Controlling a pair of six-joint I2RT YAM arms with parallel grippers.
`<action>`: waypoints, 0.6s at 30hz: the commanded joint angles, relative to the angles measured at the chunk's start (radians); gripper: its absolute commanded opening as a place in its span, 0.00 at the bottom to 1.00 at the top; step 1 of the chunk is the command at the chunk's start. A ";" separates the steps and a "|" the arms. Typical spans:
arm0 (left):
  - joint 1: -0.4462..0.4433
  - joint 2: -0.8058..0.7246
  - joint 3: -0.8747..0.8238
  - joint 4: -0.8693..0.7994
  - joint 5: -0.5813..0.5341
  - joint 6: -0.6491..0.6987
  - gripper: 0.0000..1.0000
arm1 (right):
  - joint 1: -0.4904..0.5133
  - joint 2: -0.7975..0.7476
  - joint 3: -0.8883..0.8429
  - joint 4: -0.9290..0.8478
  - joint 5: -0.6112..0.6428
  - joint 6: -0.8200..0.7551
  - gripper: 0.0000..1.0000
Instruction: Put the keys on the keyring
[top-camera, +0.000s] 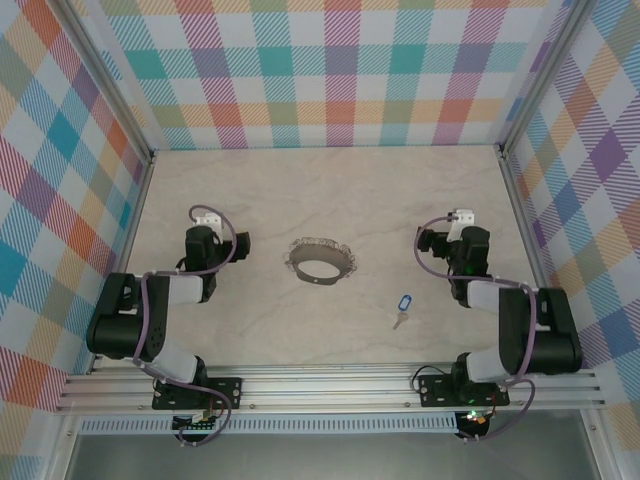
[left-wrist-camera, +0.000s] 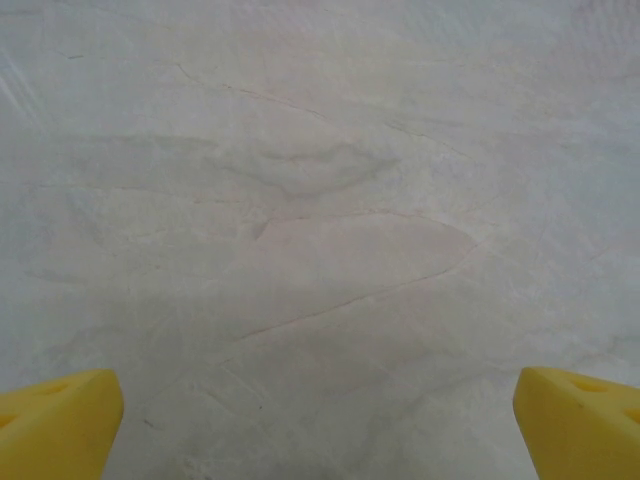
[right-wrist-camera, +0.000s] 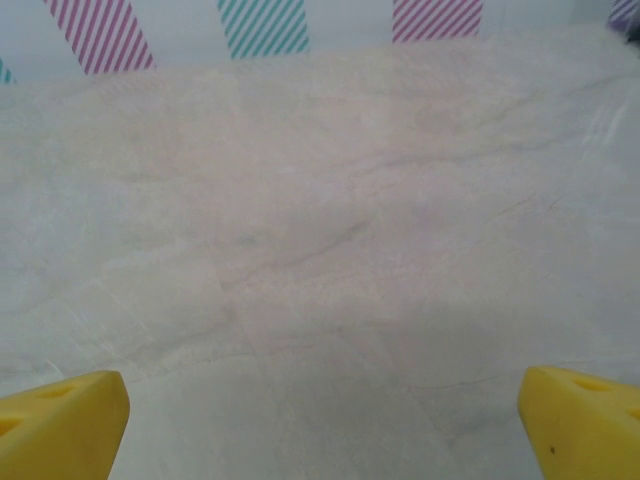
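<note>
Surface (top-camera: 250, 195): pale marbled top, enclosed by checked panels (top-camera: 340, 70).
Keyring (top-camera: 318, 279): grey hoop lying flat mid-surface, between the arms.
Keys (top-camera: 402, 308): silver key with blue tag, nearer and right of the hoop, apart from it.
Left end effector (left-wrist-camera: 318, 425): jaws wide, empty.
Right end effector (right-wrist-camera: 322, 425): jaws wide, empty.

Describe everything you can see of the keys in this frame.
The keys are one tiny silver, metal-looking key joined to a small blue oval tag with a white centre, seemingly plastic. They lie flat on the marbled table, tag toward the far side, key pointing toward the near edge. They sit right of centre, nearer and to the right of the keyring, clearly apart from it. Only the table touches them; finer detail is too small to tell.
</note>
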 joint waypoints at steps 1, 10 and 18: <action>0.011 -0.081 0.091 -0.180 0.042 0.015 1.00 | -0.007 -0.092 0.066 -0.157 0.045 0.046 1.00; 0.007 -0.268 0.212 -0.469 0.140 -0.106 1.00 | -0.010 -0.233 0.312 -0.716 0.001 0.376 1.00; -0.003 -0.339 0.338 -0.651 0.241 -0.262 1.00 | 0.058 -0.246 0.225 -0.770 -0.328 0.511 0.90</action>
